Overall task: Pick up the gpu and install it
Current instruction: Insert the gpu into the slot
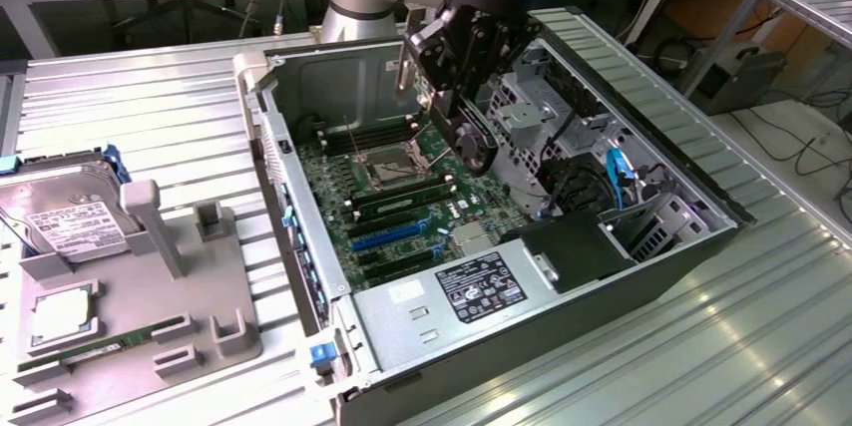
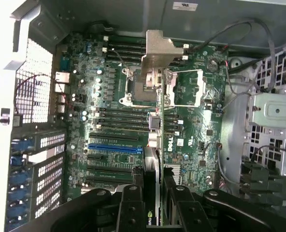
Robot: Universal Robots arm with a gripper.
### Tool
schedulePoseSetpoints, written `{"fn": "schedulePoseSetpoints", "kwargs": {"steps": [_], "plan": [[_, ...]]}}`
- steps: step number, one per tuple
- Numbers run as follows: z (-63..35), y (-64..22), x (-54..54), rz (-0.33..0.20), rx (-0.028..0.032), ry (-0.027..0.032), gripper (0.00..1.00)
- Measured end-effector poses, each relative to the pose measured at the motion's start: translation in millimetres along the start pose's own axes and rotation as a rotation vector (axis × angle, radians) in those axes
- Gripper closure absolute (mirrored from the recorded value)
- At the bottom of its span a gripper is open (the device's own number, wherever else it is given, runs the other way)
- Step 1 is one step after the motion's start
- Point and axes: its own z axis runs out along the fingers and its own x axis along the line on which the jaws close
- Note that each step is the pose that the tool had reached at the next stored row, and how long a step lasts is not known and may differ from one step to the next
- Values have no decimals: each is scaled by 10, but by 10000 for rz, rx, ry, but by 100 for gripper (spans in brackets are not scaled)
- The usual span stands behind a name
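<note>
Exterior view: jaws grip gpu (image 1: 476,150) over PC case (image 1: 626,77); slatted bench (image 1: 120,117).

An open computer case (image 1: 626,77) lies on its side on a ribbed metal desk (image 1: 134,107). Inside it, a green motherboard (image 1: 460,212) carries a CPU socket (image 1: 395,165) and a blue expansion slot (image 2: 115,148). A power supply (image 1: 460,291) with a black label fills the near end. On the exterior view's left, a grey moulded holder (image 1: 200,276) bears a silver hard drive (image 1: 67,221) with a white label, a processor chip (image 1: 60,314) and a green memory stick (image 1: 114,344).
</note>
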Motion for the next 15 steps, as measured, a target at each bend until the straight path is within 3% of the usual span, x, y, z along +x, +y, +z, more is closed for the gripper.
{"fn": "schedulePoseSetpoints", "kwargs": {"steps": [9, 15], "plan": [[14, -1, 0, -2220, -29, 127, 74], [27, -1, 0, -3440, -36, 157, 74]]}}
